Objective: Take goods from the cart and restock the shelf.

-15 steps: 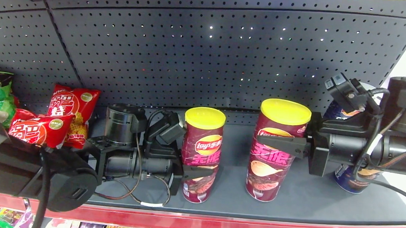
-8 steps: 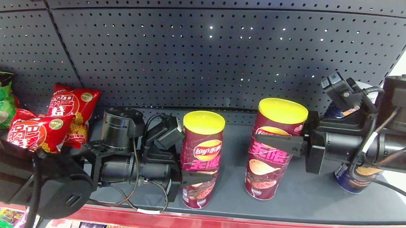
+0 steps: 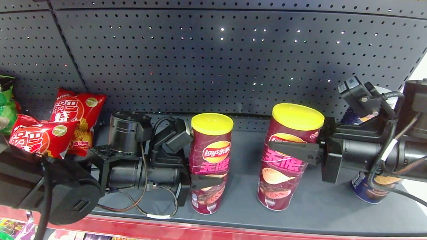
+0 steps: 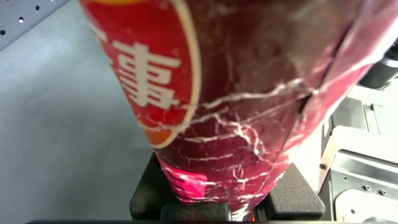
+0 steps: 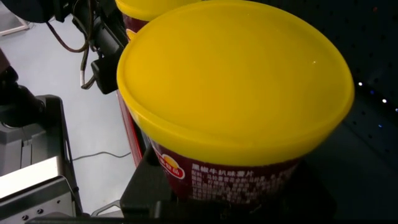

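Chip canisters, two: left canister (image 3: 210,148) pinched by left gripper (image 3: 207,180), right canister (image 3: 291,172) by right gripper (image 3: 287,148); both apparently seated on shelf (image 3: 320,209), release pending.

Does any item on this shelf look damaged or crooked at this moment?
Yes. The maroon crisp can with a yellow lid held by the left gripper has white crack-like creases across its lower wrapper. The similar can in the right gripper also shows such marks.
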{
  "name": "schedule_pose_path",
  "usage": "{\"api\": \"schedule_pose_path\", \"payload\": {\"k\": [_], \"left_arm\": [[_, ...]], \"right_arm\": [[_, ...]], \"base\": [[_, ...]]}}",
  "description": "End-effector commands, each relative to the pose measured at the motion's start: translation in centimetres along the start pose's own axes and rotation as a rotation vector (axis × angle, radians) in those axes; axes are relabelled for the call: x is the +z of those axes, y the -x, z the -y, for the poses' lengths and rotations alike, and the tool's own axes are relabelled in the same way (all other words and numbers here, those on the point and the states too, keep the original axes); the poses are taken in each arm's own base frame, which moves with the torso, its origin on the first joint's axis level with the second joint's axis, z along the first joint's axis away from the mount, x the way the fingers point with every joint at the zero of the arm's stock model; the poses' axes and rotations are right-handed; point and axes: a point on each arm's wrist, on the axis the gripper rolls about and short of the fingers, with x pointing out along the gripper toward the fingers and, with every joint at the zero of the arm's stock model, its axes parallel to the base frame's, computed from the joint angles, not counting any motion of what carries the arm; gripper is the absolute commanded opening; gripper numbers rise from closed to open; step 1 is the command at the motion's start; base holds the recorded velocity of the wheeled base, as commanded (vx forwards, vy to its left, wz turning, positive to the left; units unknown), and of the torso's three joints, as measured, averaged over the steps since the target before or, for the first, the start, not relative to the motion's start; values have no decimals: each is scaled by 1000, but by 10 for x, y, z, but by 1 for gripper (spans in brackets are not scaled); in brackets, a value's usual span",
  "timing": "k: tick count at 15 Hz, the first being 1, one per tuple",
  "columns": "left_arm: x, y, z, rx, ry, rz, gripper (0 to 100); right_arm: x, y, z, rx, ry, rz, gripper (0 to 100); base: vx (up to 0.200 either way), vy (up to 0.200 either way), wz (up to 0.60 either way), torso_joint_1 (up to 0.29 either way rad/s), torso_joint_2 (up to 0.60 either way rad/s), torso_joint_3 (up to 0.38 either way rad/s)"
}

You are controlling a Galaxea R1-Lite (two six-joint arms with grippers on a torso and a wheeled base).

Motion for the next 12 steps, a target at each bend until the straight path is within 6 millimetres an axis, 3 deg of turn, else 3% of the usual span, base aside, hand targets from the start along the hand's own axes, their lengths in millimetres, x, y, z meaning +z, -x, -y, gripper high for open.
{"api": "schedule_pose_path", "payload": {"k": [1,2,7,12], "left_arm": [[-4,-1,-1,-2,10,-13,0],[-4,-1,-1,-2,9,-12,100],[-5,4,3,0,9,-14,100],[-8,21,19,11,17,-22,100]], "right_arm": [[0,0,0,1,0,0,0],[0,0,0,1,0,0,0],[0,0,0,2,0,-1,0],[0,0,-1,0,3,1,0]], "base": [[0,0,0,0,0,0],[0,0,0,0,0,0],[0,0,0,0,0,0],[0,0,0,0,0,0]]}}
